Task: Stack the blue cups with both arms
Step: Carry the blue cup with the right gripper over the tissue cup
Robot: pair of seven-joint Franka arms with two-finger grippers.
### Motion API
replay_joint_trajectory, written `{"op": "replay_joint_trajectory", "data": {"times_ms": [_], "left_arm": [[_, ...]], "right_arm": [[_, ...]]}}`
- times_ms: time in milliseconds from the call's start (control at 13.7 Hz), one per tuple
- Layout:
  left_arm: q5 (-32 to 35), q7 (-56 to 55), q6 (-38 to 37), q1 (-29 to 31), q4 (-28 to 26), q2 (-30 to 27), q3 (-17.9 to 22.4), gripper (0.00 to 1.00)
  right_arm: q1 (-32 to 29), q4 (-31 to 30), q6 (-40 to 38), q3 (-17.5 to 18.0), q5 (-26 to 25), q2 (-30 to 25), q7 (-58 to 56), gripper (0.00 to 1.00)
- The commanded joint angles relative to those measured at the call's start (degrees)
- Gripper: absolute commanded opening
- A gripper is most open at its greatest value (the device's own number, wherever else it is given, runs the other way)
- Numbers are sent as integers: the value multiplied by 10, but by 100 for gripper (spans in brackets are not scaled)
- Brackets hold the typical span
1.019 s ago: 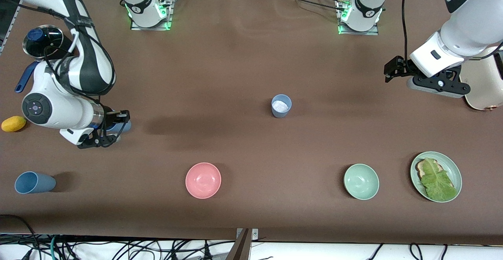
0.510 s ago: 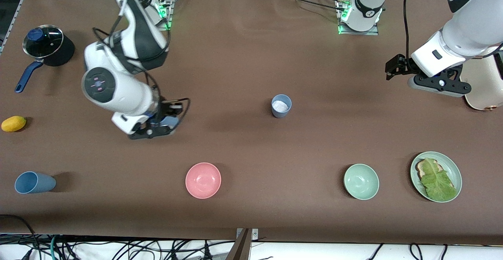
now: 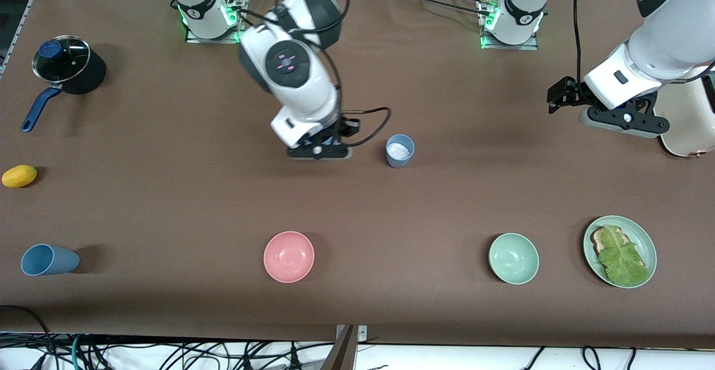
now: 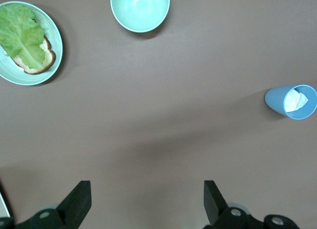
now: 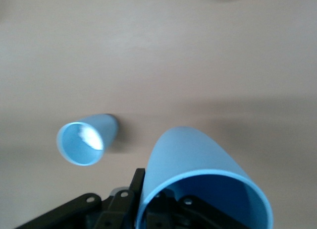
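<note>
My right gripper point(image 3: 319, 149) is shut on the wall of a blue cup point(image 5: 198, 164) and holds it above the table, just beside the greyer blue cup point(image 3: 400, 150), toward the right arm's end. That cup stands upright with something white inside; it also shows in the right wrist view point(image 5: 86, 138) and the left wrist view point(image 4: 291, 101). In the front view the held cup is hidden under the hand. A third blue cup point(image 3: 47, 260) stands upright near the front camera at the right arm's end. My left gripper point(image 3: 558, 102) waits open and empty point(image 4: 146, 189) over the left arm's end.
A pink bowl point(image 3: 289, 256), a mint-green bowl point(image 3: 513, 258) and a green plate point(image 3: 648, 247) with bread and lettuce lie nearer the front camera. A lidded pot point(image 3: 62, 62) and a yellow fruit point(image 3: 19, 175) sit at the right arm's end. A cream appliance point(image 3: 687, 118) stands beside the left gripper.
My right arm has carried the blue cup from the right arm's end toward the table's middle, up beside the greyer blue cup. The left arm has barely moved.
</note>
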Motion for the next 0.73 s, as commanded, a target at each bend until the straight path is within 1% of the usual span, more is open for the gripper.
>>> {"op": "replay_joint_trajectory", "data": {"times_ms": [0, 218, 437, 583, 655], "left_arm": [[8, -2, -16, -3, 19, 8, 2, 100], [8, -1, -17, -3, 19, 8, 2, 100], [8, -2, -17, -4, 19, 8, 1, 100], [8, -2, -17, -4, 19, 8, 1, 100], [8, -2, -17, -4, 19, 8, 2, 100]], "right_arm": [[32, 34, 33, -8, 2, 30, 58, 0], [54, 42, 74, -8, 1, 48, 118, 0], [100, 59, 104, -15, -5, 78, 169, 0], [112, 74, 108, -14, -22, 90, 191, 0], [115, 76, 108, -14, -23, 90, 196, 0]]}}
